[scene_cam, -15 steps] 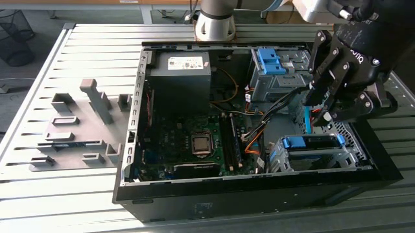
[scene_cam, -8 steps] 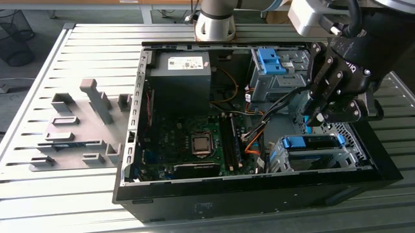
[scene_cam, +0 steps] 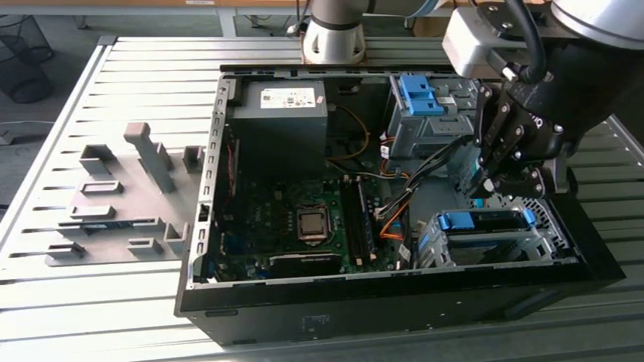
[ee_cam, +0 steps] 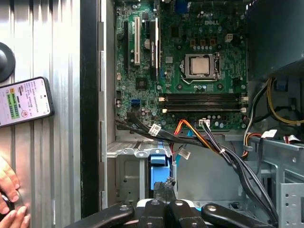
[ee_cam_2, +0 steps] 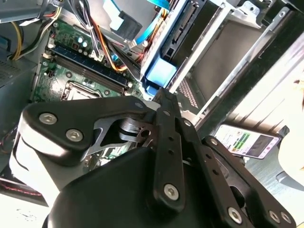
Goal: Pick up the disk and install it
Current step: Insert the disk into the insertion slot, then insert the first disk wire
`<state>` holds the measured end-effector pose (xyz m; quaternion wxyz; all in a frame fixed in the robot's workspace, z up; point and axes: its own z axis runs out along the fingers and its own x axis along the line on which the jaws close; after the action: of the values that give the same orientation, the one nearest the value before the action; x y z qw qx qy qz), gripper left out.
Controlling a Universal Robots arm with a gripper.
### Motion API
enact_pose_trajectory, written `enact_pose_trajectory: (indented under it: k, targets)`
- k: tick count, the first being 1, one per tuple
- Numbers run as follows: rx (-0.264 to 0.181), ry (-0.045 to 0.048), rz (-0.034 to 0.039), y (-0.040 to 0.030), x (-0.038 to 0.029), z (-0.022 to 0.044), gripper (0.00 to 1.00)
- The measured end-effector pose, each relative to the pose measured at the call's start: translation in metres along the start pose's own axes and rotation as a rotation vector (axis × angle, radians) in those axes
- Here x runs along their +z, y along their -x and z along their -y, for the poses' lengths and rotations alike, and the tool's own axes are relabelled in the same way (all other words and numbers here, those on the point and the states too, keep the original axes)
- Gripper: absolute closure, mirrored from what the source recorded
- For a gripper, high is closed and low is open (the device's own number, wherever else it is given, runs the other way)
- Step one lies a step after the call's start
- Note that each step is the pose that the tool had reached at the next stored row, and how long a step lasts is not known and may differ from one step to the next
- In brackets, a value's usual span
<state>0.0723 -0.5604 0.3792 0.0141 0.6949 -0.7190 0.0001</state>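
The disk (scene_cam: pixel 483 221) lies in the metal drive cage (scene_cam: pixel 548 226) at the corner of the open computer case on the exterior view's right, its blue plastic end facing up. My gripper (scene_cam: pixel 495 188) hangs just above it with the fingers shut together. In both wrist views the fingertips (ee_cam: pixel 164 184) (ee_cam_2: pixel 164 95) are still above the disk's blue end (ee_cam: pixel 159 168) (ee_cam_2: pixel 159 73). They neither pinch it nor touch it. The rest of the disk is sunk in the cage.
A second cage with a blue bracket (scene_cam: pixel 418 94) stands behind. The grey power supply (scene_cam: pixel 277 113), motherboard (scene_cam: pixel 302 219) and loose cables (ee_cam: pixel 209 142) lie inside the case. A phone (ee_cam: pixel 23 102) and a person's hand (ee_cam: pixel 8 199) rest on the slatted table; a grey fixture plate (scene_cam: pixel 121 204) lies beside the case.
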Motion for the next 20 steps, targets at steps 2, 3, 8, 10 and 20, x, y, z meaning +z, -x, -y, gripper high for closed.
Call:
enact_pose_trajectory:
  k: [2, 3, 8, 10, 20]
  targets:
    - [0.0, -0.0003, 0.0001, 0.0001, 0.0032, 0.0002, 0.89]
    - [0.0, -0.0003, 0.0, 0.0001, 0.0034, 0.0002, 0.89]
    - [0.0, -0.0003, 0.0001, 0.0001, 0.0042, 0.0002, 0.89]
    - [0.0, -0.0003, 0.0001, 0.0001, 0.0042, 0.0002, 0.89]
    - [0.0, -0.0004, 0.0002, 0.0003, 0.0049, 0.0058, 0.89]
